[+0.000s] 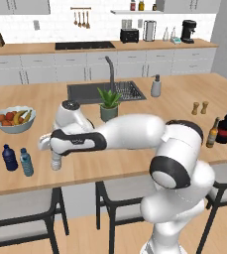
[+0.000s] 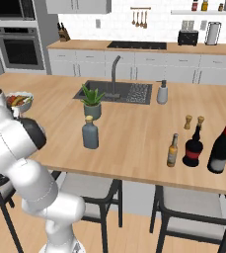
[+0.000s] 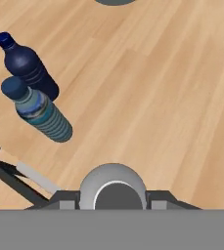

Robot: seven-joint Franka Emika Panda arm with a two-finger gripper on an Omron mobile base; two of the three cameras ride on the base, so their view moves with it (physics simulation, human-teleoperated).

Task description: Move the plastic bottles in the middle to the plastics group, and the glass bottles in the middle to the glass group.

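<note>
Gripper point(image 3: 112, 197) clasping clear bottle point(image 1: 56, 161) (hand view)

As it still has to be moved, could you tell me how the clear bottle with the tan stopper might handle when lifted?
The clear bottle looks like thick glass, so probably heavy for its size and breakable if knocked. Its wide body and flat base suggest it stands steadily, though its smooth walls may slip.

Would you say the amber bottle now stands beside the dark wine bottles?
Yes, in the right base view the amber bottle stands on the counter right beside the two dark wine bottles.
</note>
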